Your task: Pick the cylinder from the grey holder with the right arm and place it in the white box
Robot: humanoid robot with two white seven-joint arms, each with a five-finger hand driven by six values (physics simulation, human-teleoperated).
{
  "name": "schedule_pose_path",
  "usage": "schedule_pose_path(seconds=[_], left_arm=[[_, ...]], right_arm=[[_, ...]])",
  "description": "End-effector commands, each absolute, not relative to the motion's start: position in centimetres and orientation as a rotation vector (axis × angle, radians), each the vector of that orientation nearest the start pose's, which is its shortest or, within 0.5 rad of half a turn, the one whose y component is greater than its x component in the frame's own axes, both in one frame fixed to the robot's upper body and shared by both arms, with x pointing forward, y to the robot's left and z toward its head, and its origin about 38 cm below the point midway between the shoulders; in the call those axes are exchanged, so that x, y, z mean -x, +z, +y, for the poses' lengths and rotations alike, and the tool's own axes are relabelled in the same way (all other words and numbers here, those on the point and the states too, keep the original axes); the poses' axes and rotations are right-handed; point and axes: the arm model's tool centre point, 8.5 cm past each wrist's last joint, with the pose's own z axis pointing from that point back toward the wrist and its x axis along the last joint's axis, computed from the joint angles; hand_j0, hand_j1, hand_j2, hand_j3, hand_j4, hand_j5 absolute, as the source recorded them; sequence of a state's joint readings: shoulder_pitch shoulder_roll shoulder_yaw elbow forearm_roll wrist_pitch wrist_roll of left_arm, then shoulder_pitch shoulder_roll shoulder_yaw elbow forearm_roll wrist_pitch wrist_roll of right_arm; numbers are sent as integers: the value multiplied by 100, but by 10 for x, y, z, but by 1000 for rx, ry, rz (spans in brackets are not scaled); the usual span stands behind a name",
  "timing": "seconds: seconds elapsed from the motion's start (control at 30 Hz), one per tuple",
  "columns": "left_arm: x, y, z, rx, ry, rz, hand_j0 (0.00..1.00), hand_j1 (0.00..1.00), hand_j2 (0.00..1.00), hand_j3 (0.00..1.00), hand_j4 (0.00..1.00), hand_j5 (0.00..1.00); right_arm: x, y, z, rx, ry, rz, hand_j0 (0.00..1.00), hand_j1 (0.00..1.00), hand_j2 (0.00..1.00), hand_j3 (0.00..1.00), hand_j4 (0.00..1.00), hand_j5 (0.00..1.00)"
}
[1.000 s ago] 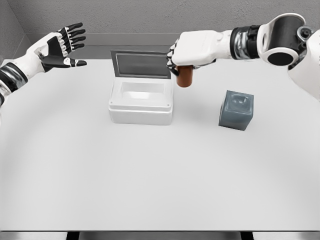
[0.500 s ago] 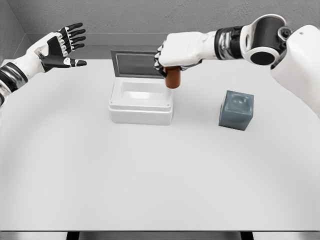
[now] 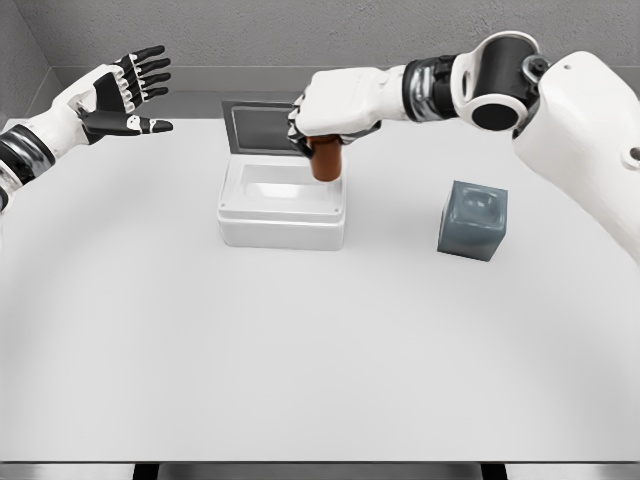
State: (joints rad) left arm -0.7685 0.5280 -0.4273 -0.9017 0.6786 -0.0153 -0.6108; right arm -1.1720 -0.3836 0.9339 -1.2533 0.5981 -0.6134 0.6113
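Since the earlier frames the right hand (image 3: 330, 108) has carried the brown cylinder (image 3: 326, 160) leftward, from the gap between the box and the holder to a spot above the right edge of the white box (image 3: 283, 205). The hand is palm down, fingers curled around the cylinder's top, the cylinder hanging upright below it. The forearm reaches in level from the upper right. The box's lid stands open behind it. The grey holder (image 3: 473, 220) sits well to the right on the white table (image 3: 320, 350), unmoved. The left hand (image 3: 118, 92) is raised at upper left, fingers spread and holding nothing, unchanged. No writing is legible anywhere.
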Motion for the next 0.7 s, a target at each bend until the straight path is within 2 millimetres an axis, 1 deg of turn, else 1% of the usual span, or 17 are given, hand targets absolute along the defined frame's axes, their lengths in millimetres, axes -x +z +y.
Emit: schedule_pose_path(seconds=[0.0, 0.13, 0.17, 0.23, 0.27, 0.33, 0.4, 0.47, 0.5, 0.57, 0.6, 0.67], left_arm=[[-529, 202, 350, 399, -507, -1512, 100, 100, 100, 100, 100, 100], [-529, 202, 350, 397, -507, -1512, 100, 100, 100, 100, 100, 100], [-529, 202, 350, 398, -506, -1512, 100, 100, 100, 100, 100, 100], [-529, 202, 350, 398, -506, -1512, 100, 100, 100, 100, 100, 100], [-529, 202, 350, 398, -506, -1512, 100, 100, 100, 100, 100, 100], [-529, 203, 350, 399, -507, -1513, 100, 100, 100, 100, 100, 100], [-529, 202, 350, 398, -506, -1512, 100, 100, 100, 100, 100, 100], [-529, 203, 351, 397, -506, -1513, 100, 100, 100, 100, 100, 100], [-529, 203, 350, 399, -507, -1513, 100, 100, 100, 100, 100, 100], [-529, 203, 350, 399, -507, -1513, 100, 100, 100, 100, 100, 100], [-529, 203, 350, 399, -506, -1514, 100, 100, 100, 100, 100, 100], [-529, 203, 350, 399, -507, -1513, 100, 100, 100, 100, 100, 100]], right_arm=[[-502, 308, -93, -607, -2794, 1611, 43, 43, 43, 43, 43, 43], [-505, 305, -95, -607, -2812, 1612, 43, 43, 43, 43, 43, 43], [-504, 304, -89, -594, -2805, 1614, 43, 43, 43, 43, 43, 43], [-504, 304, -87, -592, -2803, 1614, 45, 45, 45, 45, 45, 45], [-504, 304, -86, -592, -2802, 1613, 53, 53, 53, 53, 53, 53], [-503, 303, -86, -594, -2801, 1607, 79, 79, 79, 79, 79, 79], [-503, 304, -86, -598, -2800, 1609, 86, 86, 86, 86, 86, 86], [-504, 306, -86, -603, -2797, 1613, 86, 86, 86, 86, 86, 86], [-504, 306, -86, -603, -2794, 1615, 89, 89, 89, 89, 89, 89], [-502, 309, -85, -606, -2783, 1618, 90, 90, 90, 90, 90, 90], [-502, 311, -84, -606, -2776, 1621, 93, 93, 93, 93, 93, 93], [-490, 323, -81, -619, -2717, 1606, 96, 96, 96, 96, 96, 96]])
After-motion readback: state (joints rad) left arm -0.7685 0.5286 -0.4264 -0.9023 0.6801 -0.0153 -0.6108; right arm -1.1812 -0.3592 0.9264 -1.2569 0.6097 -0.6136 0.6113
